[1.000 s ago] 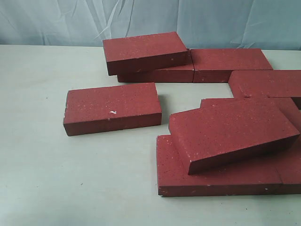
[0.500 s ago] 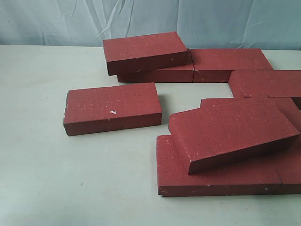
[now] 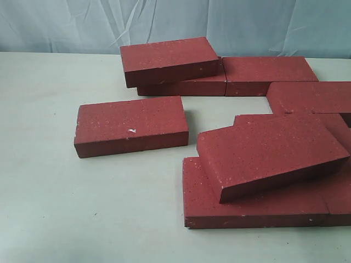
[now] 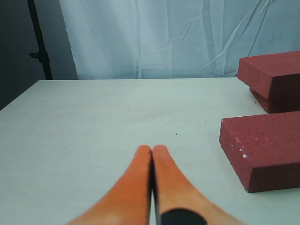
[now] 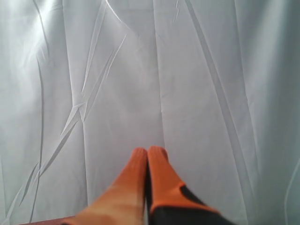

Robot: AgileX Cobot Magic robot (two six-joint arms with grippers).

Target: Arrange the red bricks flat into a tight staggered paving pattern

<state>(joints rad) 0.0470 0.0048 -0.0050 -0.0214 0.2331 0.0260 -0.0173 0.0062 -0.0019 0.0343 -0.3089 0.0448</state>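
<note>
Several red bricks lie on the pale table. One brick with a small white chip lies flat and alone at the left. Behind it, a brick rests stacked on another. At the right, a tilted brick leans across flat ones. No gripper shows in the exterior view. In the left wrist view my left gripper is shut and empty over bare table, with the chipped brick off to one side. My right gripper is shut, empty, and faces the white curtain.
A wrinkled white curtain hangs behind the table. A black stand rises past the table's far corner in the left wrist view. More bricks run off the right edge of the exterior view.
</note>
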